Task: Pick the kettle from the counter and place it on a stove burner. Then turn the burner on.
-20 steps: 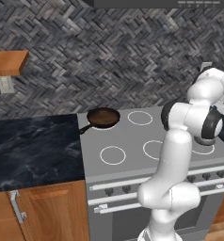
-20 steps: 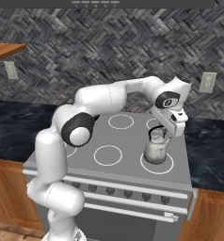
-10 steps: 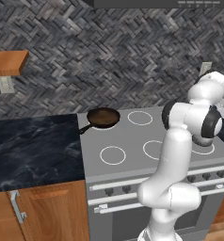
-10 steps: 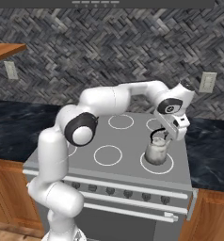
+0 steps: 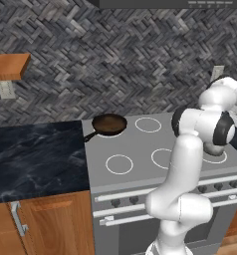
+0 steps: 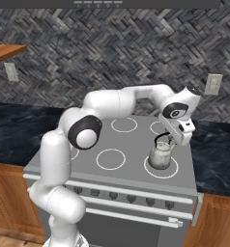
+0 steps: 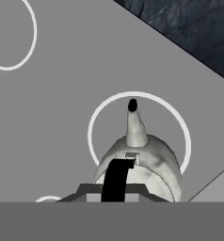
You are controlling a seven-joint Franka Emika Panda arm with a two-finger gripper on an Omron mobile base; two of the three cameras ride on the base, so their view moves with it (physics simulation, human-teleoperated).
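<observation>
Jaws perhaps loosed, now a little lower above the kettle [image 6: 161, 157]; kettle on the stove [image 6: 112, 173] ring.

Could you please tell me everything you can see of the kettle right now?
The kettle is small, squat and silvery-white, metal by its look, with a domed lid, a tapering spout with a dark mouth, and a thin black arched handle. It stands upright on the stove, inside the white ring of the front right burner. The gripper hangs right above it, at the handle; whether its fingers grip the handle cannot be told.
</observation>
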